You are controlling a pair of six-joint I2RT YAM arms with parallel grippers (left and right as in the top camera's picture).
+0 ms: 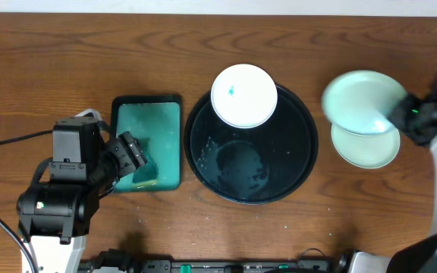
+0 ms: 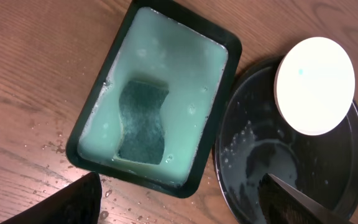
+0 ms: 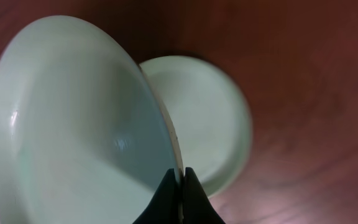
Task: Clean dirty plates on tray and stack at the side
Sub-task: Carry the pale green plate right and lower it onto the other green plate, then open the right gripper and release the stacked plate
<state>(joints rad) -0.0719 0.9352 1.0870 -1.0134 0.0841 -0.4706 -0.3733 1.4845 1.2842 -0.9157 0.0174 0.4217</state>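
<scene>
The round black tray (image 1: 294, 163) sits mid-table and is wet; it also shows in the left wrist view (image 2: 347, 180). One white plate (image 1: 243, 95) with a small teal smear lies on its far rim, seen in the left wrist view (image 2: 316, 84) too. My right gripper (image 1: 400, 117) is shut on the rim of a pale teal plate (image 1: 361, 102), holding it tilted above another pale plate (image 1: 370, 148) lying on the table right of the tray. In the right wrist view the fingers (image 3: 180, 186) pinch the held plate (image 3: 73, 124) over the lying plate (image 3: 210, 118). My left gripper (image 2: 179, 199) is open and empty.
A rectangular teal tray (image 1: 147, 142) with a black edge holds soapy water and a teal sponge (image 2: 143, 121), left of the black tray. Water drops lie on the wooden table by it. A black cable runs at the far left.
</scene>
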